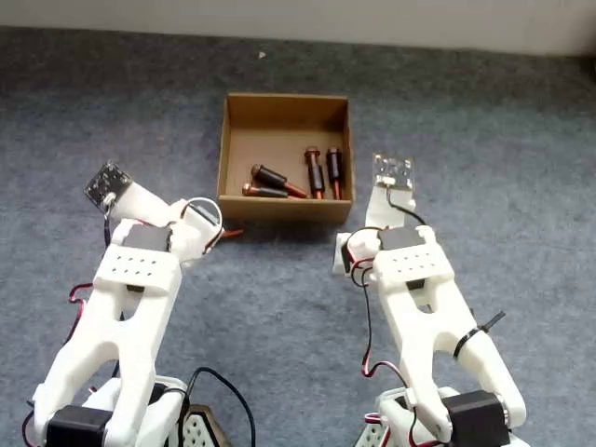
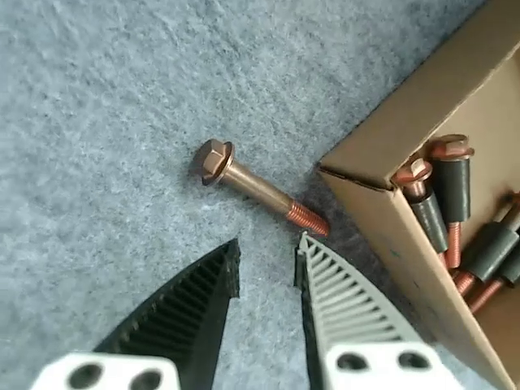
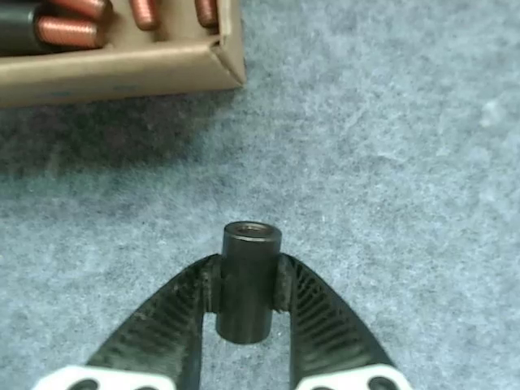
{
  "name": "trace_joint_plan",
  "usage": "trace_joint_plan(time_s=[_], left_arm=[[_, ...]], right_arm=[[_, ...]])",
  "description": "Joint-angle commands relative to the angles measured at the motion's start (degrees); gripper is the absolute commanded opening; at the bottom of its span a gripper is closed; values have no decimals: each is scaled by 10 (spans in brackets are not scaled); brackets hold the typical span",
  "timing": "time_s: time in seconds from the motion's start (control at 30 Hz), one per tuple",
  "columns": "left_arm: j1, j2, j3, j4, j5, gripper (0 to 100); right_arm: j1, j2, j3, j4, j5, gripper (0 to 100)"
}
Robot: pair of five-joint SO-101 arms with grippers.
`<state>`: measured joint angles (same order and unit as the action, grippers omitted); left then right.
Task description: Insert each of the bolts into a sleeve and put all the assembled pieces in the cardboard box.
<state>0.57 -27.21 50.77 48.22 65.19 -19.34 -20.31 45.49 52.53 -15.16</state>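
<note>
The left pincer [image 2: 268, 244] hangs over the grey carpet-like table cover [image 1: 279, 317] with its 2 ridged fingers apart and a clear gap between the tips. Just ahead of those tips lies the 1 loose copper-coloured metal bolt with a flanged hexagonal head [image 2: 260, 188]. It rests flat on the cover, crosswise to the fingers and touching neither of them. Its threaded end is close to the nearest corner of the open brown cardboard box [image 2: 406, 236], and its head points away from the box. The box stands ahead of this pincer, off to the side of its paler finger.

Inside the box lie 4 assembled pieces, each a copper bolt pushed through a black sleeve [image 2: 431, 215]. In the high view, 2 of them [image 1: 270, 182] are angled and the other 2 [image 1: 324, 172] are nearly parallel.

The right pincer [image 3: 246, 280] is clamped on a short black cylindrical metal sleeve [image 3: 250, 244]. The 2 fingertips press its sides, and its open threaded end sticks out beyond them. The box's corner is ahead of this pincer and to one side, well apart from the sleeve, with bare grey cover between. In the high view both white arms, the left arm [image 1: 140, 270] and the right arm [image 1: 410, 270], sit on the near side of the box.
</note>
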Motion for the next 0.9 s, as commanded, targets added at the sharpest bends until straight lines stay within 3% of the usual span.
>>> trace_joint_plan(time_s=[0.0, 0.2, 0.37, 0.57, 0.87], left_arm=[[7, -17, 8, -48, 19, 144], [4, 1, -2, -49, 33, 144], [3, 124, -80, -41, 35, 144], [3, 241, -182, 30, 50, 145], [-26, 341, -226, 32, 70, 145]], right_arm=[[7, -20, -1, -8, -2, 4], [7, -21, -1, -8, -2, 4], [7, -21, -1, -8, -2, 4], [7, -21, -1, -8, -2, 4], [7, -21, -1, -8, -1, 4]])
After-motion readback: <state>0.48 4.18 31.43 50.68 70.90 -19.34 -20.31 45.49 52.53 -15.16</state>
